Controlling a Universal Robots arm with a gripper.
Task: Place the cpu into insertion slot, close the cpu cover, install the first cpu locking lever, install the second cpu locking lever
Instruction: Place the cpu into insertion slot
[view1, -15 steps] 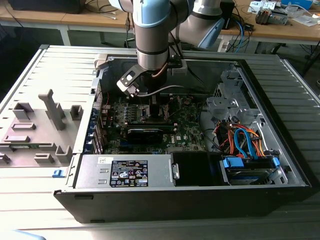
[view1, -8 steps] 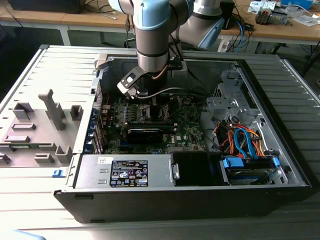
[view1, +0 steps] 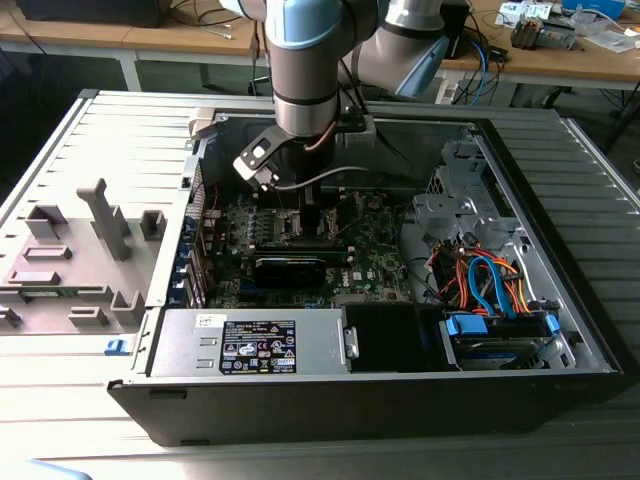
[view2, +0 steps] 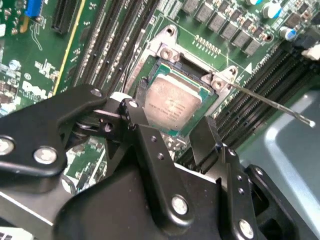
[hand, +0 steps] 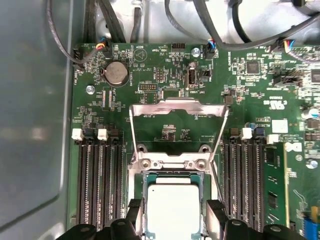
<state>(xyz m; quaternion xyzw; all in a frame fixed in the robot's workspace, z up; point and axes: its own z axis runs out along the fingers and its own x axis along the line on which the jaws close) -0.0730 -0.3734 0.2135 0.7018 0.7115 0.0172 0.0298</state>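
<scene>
Broadly, an opened computer case (view1: 330, 410) is seen in the exterior view, with the arm (view1: 305, 60) lowered into it over the green circuit board (hand: 165, 75). In the first wrist view the cpu cover (hand: 177, 106) is swung back on its hinge, away from the insertion slot (hand: 170, 162), so the slot is left uncovered. The cpu (hand: 172, 210) lies inside the slot, its silver top flat and square to the rim as far as can be judged. The fingers (hand: 134, 212) of the gripper (hand: 174, 215) are spread apart, one on each side of the cpu; nothing is gripped.

Seating the chip is judged to be the step in hand. It is done well if the chip is left level, with no corner riding on the rim, and if the fingers are drawn clear straight upward so that it is neither dragged nor tilted.

Room is tight. Memory slots (hand: 100, 185) run along both sides of the slot, just beside the fingers. In the second wrist view a thin locking lever (view2: 270, 102) juts out from one corner of the slot, near one finger, and could be caught. The cables (hand: 175, 20) and the coin battery (hand: 115, 72) lie well apart from the slot.
</scene>
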